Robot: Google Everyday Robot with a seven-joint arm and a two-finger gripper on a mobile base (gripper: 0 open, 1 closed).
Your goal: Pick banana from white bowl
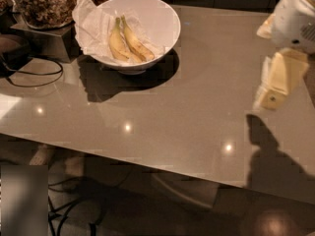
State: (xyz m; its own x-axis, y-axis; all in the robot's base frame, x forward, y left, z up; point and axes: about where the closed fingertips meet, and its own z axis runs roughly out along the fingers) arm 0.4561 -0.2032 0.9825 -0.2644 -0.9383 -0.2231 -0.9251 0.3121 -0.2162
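Camera view: we see banana [136,44] in bowl [166,16] on paper [91,22], beside plumper banana [116,46], worktop [187,112] back-left. End effector [273,90] at right edge, well apart; it is open.

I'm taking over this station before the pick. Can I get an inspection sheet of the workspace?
Surface: grey glossy table, light glints on it.
Job's things: flecked banana lies in white bowl on crumpled paper, beside a plumper banana.
Clutter: jar of brown contents on a dark stand, left of the bowl.
Grippers: gripper over the table's right side, well apart from the bowl.
Cables: black cable looped on the table's left; more cables on the floor.
Surroundings: dark floor under the table.
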